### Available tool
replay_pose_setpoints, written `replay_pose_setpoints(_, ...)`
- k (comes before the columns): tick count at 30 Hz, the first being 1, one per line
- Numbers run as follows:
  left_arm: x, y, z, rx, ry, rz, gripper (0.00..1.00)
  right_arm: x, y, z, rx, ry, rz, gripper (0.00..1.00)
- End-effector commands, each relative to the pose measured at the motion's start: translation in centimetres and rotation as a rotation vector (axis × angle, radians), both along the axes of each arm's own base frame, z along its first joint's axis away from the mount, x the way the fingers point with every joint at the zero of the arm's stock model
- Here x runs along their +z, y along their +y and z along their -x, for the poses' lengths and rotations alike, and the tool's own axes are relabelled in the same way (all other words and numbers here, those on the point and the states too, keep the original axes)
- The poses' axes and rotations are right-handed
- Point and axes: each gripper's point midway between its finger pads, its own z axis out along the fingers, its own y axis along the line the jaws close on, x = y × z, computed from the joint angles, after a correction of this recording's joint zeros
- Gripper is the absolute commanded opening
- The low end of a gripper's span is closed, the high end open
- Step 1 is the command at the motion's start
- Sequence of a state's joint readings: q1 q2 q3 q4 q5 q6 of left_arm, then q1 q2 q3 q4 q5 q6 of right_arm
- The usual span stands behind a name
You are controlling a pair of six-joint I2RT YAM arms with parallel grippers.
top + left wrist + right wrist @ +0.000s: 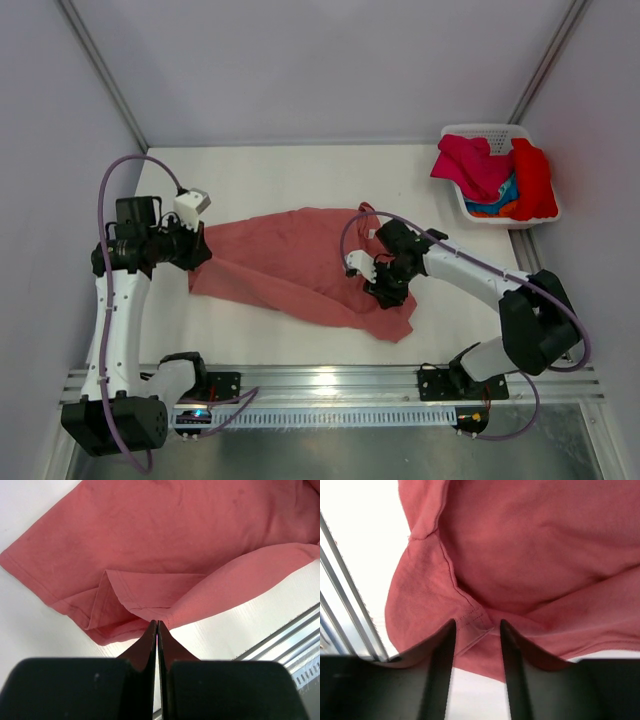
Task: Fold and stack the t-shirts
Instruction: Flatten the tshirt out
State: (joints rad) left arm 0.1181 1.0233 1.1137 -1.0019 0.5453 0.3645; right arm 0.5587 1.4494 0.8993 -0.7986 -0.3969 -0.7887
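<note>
Evidently the pink shirt (290, 265) lies rumpled on the table (300, 180) between the arms, with the left gripper (157, 626) pinched tight on a fold of its hem, likely to anchor that side for flattening. Opposite, the right gripper (477, 625) is closing, only slightly open, jaws astride a stitched seam without clamping it, seemingly placed to take a hold; the other shirts (495, 175) wait in the basket (480, 128) at the far right

The salmon t-shirt (290, 265) is soft matt cloth, the table (280, 180) smooth matt white, the basket (478, 128) white moulded plastic.
</note>
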Motion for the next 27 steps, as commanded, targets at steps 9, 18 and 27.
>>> replay_pose_setpoints(9,0.1,0.2,-0.5,0.021,-0.034,0.0,0.0,2.8,0.9,0.5,0.05,-0.042,-0.098,0.03)
replay_pose_setpoints(18,0.3,0.8,-1.2,0.06,-0.045,-0.015,0.0,15.6,0.0,-7.8,-0.095,-0.569,-0.107,0.03)
replay_pose_setpoints(27,9.7,5.5,-5.2,0.35,-0.331,-0.129,0.0,36.4,-4.2,-12.5,-0.472,-1.174,-0.259,0.03)
